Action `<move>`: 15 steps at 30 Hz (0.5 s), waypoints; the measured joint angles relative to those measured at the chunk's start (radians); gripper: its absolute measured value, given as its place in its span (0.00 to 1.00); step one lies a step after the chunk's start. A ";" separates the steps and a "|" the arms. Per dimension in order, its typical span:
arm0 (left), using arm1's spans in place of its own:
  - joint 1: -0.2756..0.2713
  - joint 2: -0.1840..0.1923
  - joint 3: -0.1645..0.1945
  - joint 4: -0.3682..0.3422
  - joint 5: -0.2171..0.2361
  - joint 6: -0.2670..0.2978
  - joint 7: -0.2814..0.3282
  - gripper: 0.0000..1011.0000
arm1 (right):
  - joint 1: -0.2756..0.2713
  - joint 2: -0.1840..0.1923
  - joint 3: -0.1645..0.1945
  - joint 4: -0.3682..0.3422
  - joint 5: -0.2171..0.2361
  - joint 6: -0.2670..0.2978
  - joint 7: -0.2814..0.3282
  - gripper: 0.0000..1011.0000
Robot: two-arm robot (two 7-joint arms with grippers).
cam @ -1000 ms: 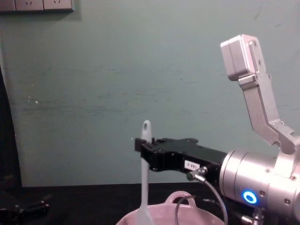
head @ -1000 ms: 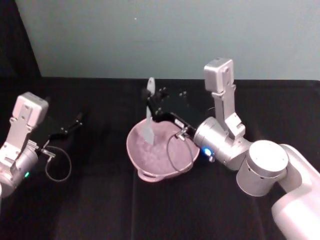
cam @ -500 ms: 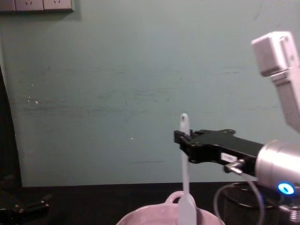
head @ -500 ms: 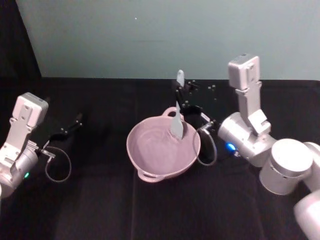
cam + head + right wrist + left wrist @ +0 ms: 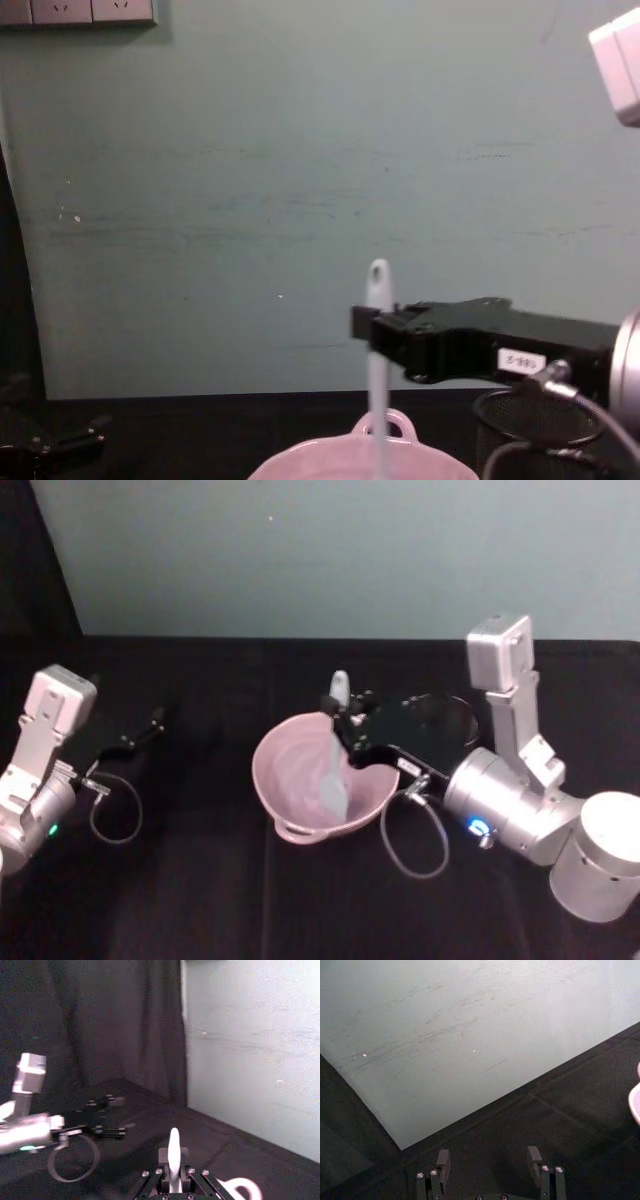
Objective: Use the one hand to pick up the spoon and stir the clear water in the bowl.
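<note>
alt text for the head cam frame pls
The right claw holds the white spoon upright by its handle, with the spoon's head down inside the pink bowl. The left claw is open and idle at the far left.

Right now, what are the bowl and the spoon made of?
The bowl looks like glossy pink plastic or glazed ceramic: its wall shines smoothly. The spoon, held by the right gripper, looks like thin matte white plastic. The left gripper sits parked at left.
</note>
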 joint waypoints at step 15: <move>0.000 0.000 0.000 0.000 0.000 0.000 0.000 1.00 | 0.077 -0.108 -0.075 0.145 -0.044 -0.088 -0.031 0.12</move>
